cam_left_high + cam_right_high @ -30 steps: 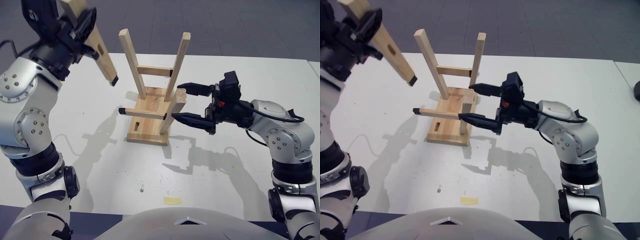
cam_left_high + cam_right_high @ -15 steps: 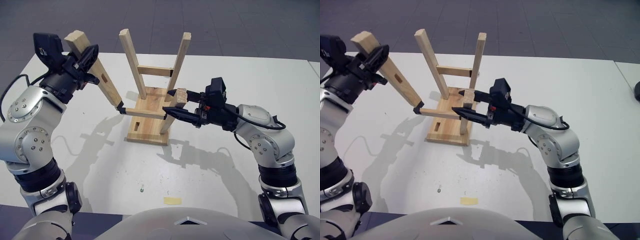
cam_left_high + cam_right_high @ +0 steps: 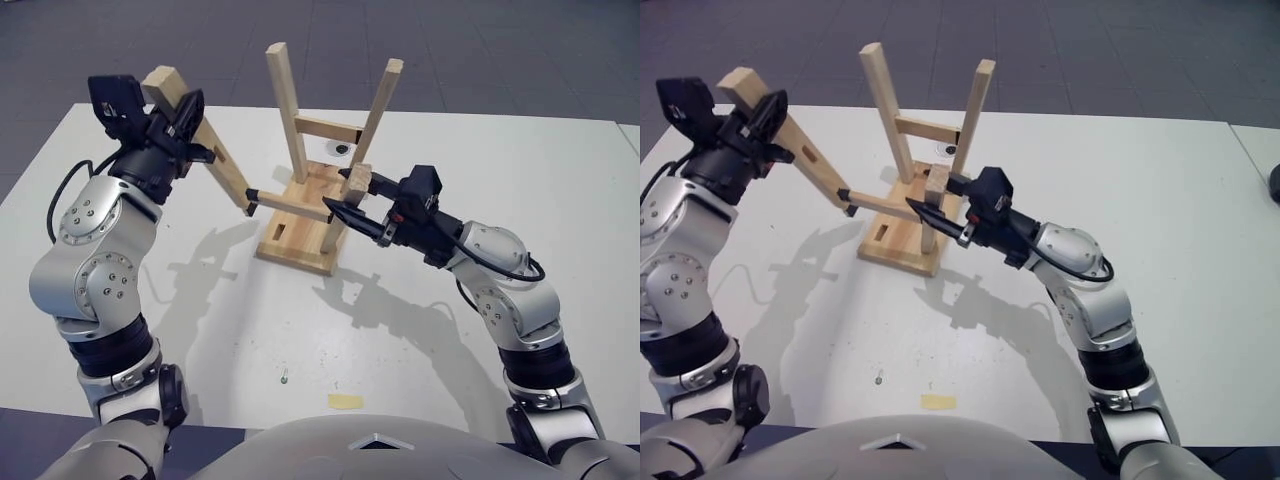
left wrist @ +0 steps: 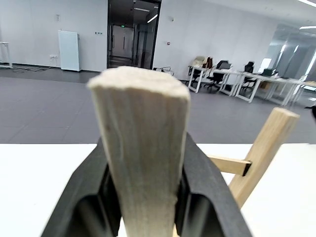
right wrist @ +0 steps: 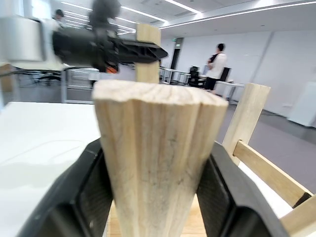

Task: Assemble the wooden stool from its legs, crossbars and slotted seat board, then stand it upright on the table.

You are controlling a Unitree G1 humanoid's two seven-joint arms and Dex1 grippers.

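Left pincer (image 3: 767, 127) holds slanted leg (image 3: 816, 162), right pincer (image 3: 932, 197) short leg (image 3: 930, 236)

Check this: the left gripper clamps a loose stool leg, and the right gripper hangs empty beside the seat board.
Not empty: the right gripper is clamped on the leg standing in the seat board, per the right wrist view. The left gripper does clamp a loose leg.
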